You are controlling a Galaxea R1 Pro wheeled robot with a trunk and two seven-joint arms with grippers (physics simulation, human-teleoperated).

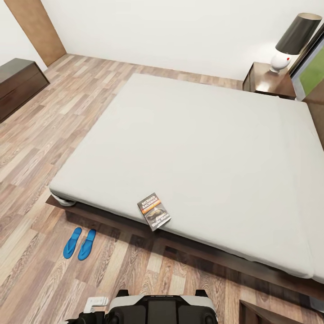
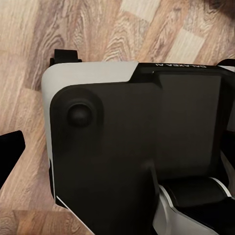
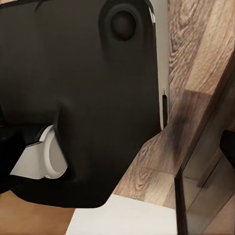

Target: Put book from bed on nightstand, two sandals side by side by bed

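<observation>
On bed (image 1: 202, 135): book (image 1: 154, 211) at near edge | plank floor (image 1: 40, 135): sandals (image 1: 79, 243) paired | fingers: cannot tell

Head cam sits high, pitched down over the bed (image 1: 193, 148), which spans centre and right of frame, my base (image 1: 162, 308) at the bottom edge. Both wrist cams face my base (image 2: 137, 147) close up, sharing plank floor (image 3: 200, 54) with head view.
</observation>
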